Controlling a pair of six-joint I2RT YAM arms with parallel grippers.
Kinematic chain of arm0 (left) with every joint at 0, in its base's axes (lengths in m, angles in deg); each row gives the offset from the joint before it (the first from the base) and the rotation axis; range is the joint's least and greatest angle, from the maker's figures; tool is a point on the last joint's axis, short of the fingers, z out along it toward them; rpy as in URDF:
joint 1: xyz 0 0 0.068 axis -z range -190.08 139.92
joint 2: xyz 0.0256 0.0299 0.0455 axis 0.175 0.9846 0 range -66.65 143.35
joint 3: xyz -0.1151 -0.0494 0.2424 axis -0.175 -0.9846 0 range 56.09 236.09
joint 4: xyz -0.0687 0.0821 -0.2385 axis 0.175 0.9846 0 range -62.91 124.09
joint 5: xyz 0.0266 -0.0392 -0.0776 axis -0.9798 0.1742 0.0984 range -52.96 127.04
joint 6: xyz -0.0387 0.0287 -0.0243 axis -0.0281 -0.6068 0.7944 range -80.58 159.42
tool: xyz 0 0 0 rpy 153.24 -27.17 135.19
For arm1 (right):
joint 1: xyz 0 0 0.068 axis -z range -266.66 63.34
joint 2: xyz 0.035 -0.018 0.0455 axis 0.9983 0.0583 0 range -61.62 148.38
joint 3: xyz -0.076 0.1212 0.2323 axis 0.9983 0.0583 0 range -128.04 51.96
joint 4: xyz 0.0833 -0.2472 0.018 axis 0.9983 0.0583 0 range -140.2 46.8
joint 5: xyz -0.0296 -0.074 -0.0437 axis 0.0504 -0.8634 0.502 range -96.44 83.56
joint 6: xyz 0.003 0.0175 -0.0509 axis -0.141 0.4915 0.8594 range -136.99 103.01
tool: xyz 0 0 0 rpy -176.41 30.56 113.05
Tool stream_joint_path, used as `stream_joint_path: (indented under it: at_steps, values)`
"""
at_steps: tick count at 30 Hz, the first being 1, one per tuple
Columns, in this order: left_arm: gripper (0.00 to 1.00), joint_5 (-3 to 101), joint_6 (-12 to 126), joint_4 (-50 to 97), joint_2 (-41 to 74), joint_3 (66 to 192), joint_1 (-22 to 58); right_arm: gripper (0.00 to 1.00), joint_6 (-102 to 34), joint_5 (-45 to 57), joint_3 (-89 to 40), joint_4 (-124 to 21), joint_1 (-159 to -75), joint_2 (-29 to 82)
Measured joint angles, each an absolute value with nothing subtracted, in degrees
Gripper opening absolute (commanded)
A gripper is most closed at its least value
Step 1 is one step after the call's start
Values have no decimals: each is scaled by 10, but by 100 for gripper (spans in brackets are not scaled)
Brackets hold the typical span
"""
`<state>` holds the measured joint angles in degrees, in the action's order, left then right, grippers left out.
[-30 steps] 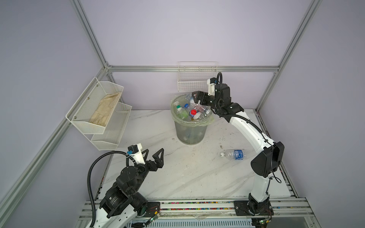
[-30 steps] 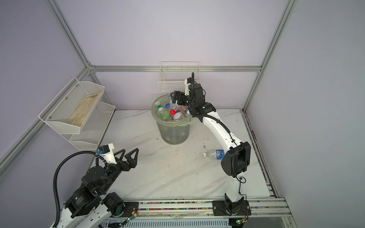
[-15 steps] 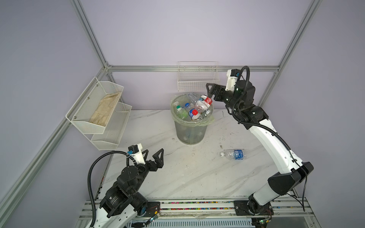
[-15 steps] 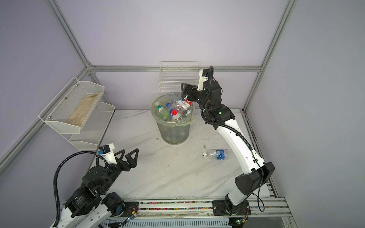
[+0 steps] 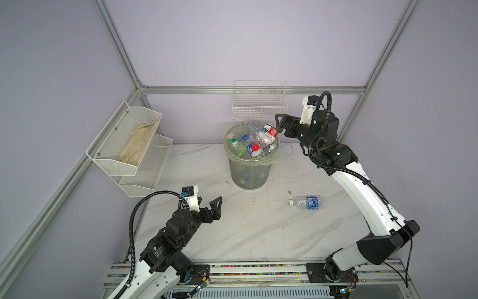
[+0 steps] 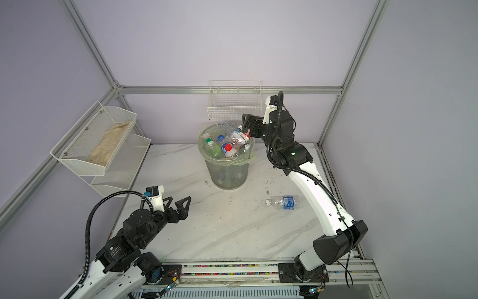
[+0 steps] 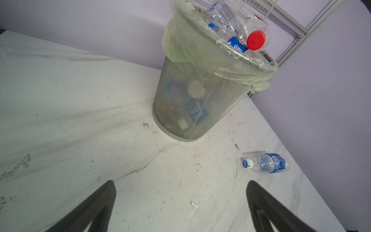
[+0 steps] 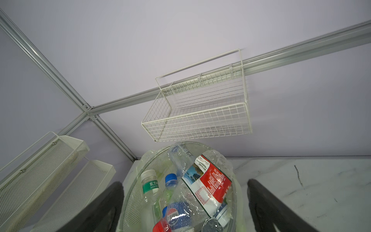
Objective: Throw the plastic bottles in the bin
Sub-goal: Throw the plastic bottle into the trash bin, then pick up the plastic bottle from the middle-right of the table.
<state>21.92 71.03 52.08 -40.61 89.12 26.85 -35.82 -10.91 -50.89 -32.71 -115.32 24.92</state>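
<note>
One lone bottle (image 5: 306, 202) lies on its side on table (image 5: 232, 233), right of bin (image 5: 249, 173) and well apart from it, blue label, white cap pointing left. Heaped bottles (image 5: 254, 141) fill bin to rim.

Right claw (image 5: 279, 123) beside bin's far-right rim, spread wide, empty. Left claw (image 6: 180, 199) low over near-left table, spread wide, empty.

Left wrist view alone shows bin's mesh wall, bottles dim behind it. Right wrist view alone shows print on red-and-white label (image 8: 208, 184).

Both top views show cloth (image 5: 138, 143) in upper tier of mesh shelf (image 5: 144, 178), left wall. Wire basket (image 5: 259, 103) on far wall above bin. Table white marble, scuffed. Walls lilac.
</note>
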Motion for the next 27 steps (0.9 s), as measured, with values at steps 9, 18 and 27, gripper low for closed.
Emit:
stream_joint_path:
  at_steps: [9, 18, 27]
  values:
    - [100, 228, 682, 504, -352, 892, 322, 97, -371, -135, -486, -299, -1153, 242]
    - [100, 209, 628, 462, -252, 909, 414, 97, -426, -150, -434, -245, -1100, 219]
    - [100, 200, 575, 407, -136, 952, 475, 97, -493, -133, -352, -198, -1013, 203]
